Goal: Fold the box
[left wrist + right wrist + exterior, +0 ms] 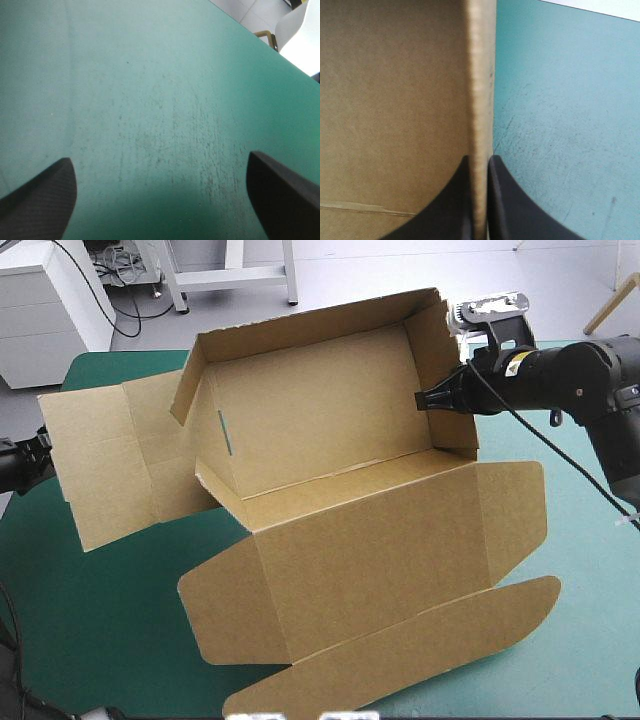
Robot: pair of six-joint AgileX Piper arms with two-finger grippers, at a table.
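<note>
High view: I read the box (330,440) as partly erected, held up above the teal-green cover (100,640). Its long back wall and the end wall nearest the right gripper are raised. The lid panel and its flaps hang down toward the table's near edge. One more panel spreads flat beyond the open end farthest from the right gripper (432,398). That gripper comes in from the side and grips the end wall nearest to it, at the wall's upper edge, one finger inside the tray and one outside.

Left wrist view: I see the left gripper (159,162) with its black fingers (42,200) set wide apart and holding nothing. Bare cover lies between them, under them and ahead of them.

Right wrist view: the right gripper's fingers are all but closed, with the wall's thin edge clamped between them. This edge runs straight ahead from the fingertips. The wall's brown face fills the area beside one finger, and a crease line crosses it close to that finger's base. Bare cover fills the area beside the other finger
</note>
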